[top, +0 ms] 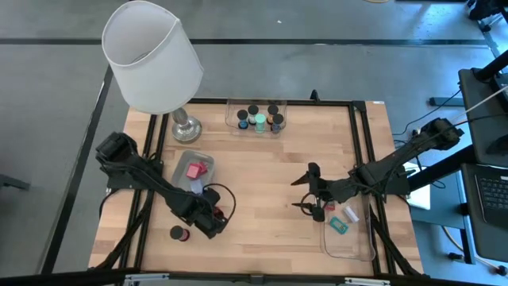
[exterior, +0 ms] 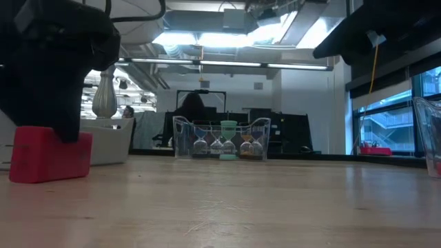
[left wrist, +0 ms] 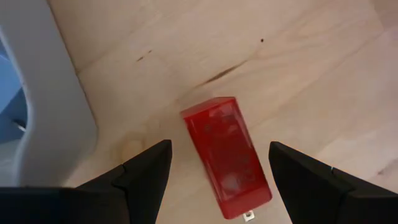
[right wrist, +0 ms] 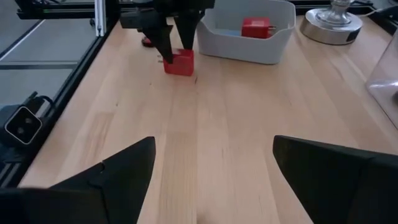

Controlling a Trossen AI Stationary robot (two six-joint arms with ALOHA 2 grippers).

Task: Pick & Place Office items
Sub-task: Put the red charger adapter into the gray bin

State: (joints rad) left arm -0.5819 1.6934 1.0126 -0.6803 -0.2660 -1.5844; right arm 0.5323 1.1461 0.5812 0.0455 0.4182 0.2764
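Note:
A red block (left wrist: 225, 154) lies flat on the wooden table near the front left; it also shows in the low view (exterior: 48, 153). My left gripper (left wrist: 221, 149) is open and points down over it, one finger on either side, with no touch that I can see; the right wrist view shows it too (right wrist: 177, 40). My right gripper (top: 304, 188) is open and empty above the table's middle right. A dark cylinder with a red band (top: 178, 233) stands near the front left edge.
A grey tray (top: 184, 181) with red and pink blocks sits beside the left gripper. A clear tray (top: 234, 119) at the far edge holds several dark cylinders. Another clear tray (top: 357, 242) at the front right holds a teal clip (top: 340, 226). A white-shaded lamp (top: 151, 56) stands far left.

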